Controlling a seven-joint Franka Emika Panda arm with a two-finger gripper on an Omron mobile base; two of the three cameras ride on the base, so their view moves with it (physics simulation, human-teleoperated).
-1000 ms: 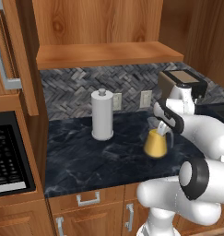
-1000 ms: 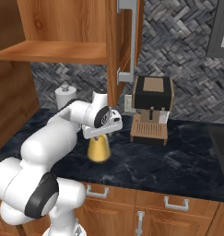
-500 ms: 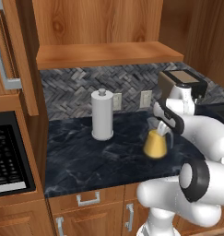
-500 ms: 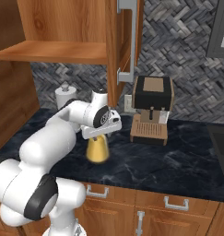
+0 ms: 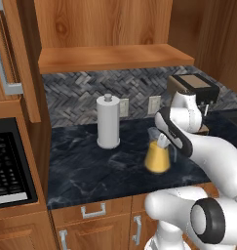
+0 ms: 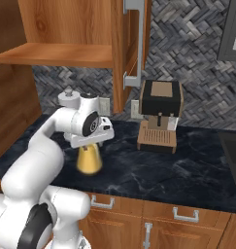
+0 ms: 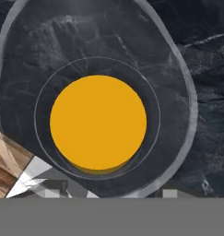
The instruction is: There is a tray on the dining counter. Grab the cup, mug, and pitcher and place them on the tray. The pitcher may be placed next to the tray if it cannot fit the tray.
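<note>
Arm and pitcher [image 5: 157, 158] have shifted together, a little toward the paper-towel roll, the hand poised directly over the pitcher's mouth. From the left base camera, the pitcher stands upright on the black marbled counter [image 5: 90, 171], its yellow-orange lower body glowing beneath clear glass, with a white paper-towel roll [image 5: 108, 122] well apart to its left and two wall outlets [image 5: 154, 103] on the herringbone backsplash behind. That angle also takes in a microwave [image 5: 10, 168] at far left. The right base camera instead reveals a coffee machine [image 6: 159, 115] standing clear of the pitcher on the right, below an open cabinet door [image 6: 132, 48], while the gripper [image 6: 88, 146] is largely masked by the wrist. Looking straight down, the hand camera offers what neither base camera can: the pitcher's rim ringing an orange disc at the bottom. The jaws grip the glass.
</note>
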